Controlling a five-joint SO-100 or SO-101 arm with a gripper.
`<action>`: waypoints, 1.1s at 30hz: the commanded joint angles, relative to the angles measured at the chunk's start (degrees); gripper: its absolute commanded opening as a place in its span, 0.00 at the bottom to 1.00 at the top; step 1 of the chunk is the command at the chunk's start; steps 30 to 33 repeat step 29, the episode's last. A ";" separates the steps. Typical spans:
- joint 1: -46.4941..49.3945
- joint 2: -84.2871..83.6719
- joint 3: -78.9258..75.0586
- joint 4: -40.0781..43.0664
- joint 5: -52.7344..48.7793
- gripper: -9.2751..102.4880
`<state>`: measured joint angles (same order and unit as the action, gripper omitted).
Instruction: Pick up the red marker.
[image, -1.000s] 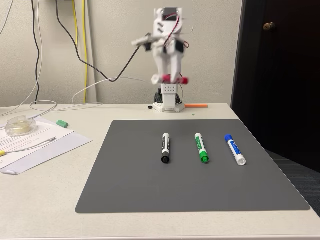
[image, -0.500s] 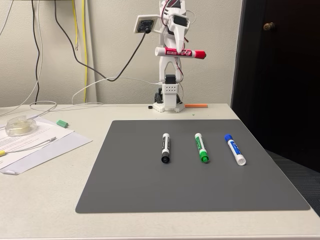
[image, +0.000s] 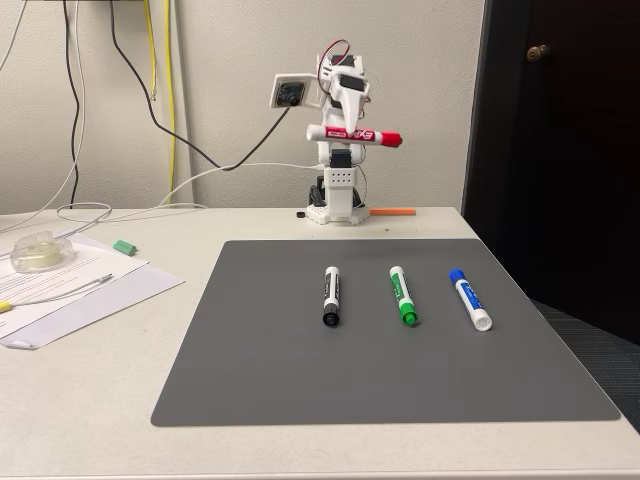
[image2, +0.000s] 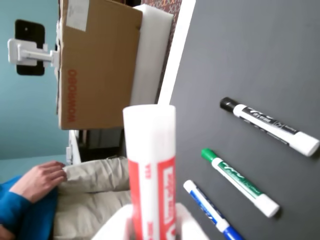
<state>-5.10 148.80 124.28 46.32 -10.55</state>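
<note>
While the arm stands folded upright at the back of the tabletop (image: 90, 400), its end effector (image: 345, 133) pinches the red marker (image: 354, 136), held level in the air well above the grey mat (image: 390, 385), red cap to the right in the fixed view. On the mat lie a black marker (image: 331, 295), a green marker (image: 403, 295) and a blue marker (image: 469, 298), side by side and apart. A person's hand (image2: 42, 178) shows in the wrist view.
</note>
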 joint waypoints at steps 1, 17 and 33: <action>0.35 2.11 -0.09 -2.37 2.46 0.11; 3.96 2.81 -0.26 -5.19 11.16 0.11; 4.75 2.37 0.00 -5.80 11.51 0.11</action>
